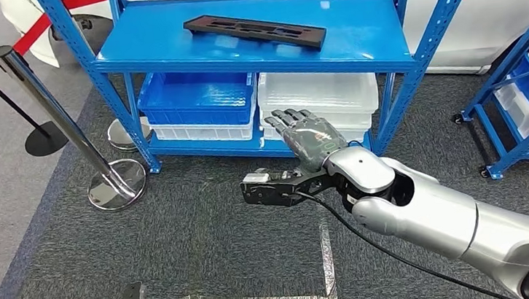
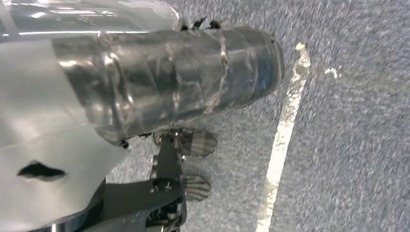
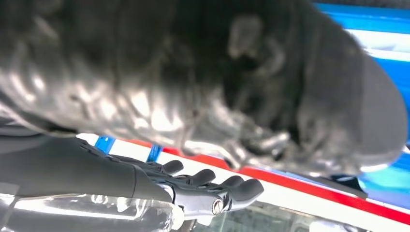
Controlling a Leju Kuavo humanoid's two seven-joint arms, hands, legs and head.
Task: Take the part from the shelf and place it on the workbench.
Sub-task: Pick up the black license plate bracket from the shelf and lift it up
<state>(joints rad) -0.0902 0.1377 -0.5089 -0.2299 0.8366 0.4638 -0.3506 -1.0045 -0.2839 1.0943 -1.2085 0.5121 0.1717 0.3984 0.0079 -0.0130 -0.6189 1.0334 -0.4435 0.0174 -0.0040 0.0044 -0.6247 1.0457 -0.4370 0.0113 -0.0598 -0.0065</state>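
Standing on grey carpet, the blue shelf (image 1: 251, 44) carries the dark flat part (image 1: 256, 31) on its top board. Below that board, before the shelf's bins, the right hand (image 1: 310, 139) hovers released, fingers apart, grasping nothing.

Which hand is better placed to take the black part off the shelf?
Right. The right hand is raised toward the shelf below the black part, fingers apart, holding nothing. The left hand hangs over the floor.

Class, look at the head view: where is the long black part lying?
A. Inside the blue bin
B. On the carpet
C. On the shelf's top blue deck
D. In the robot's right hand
C: the black part lies flat on the top deck of the blue shelf, apart from the empty right hand.
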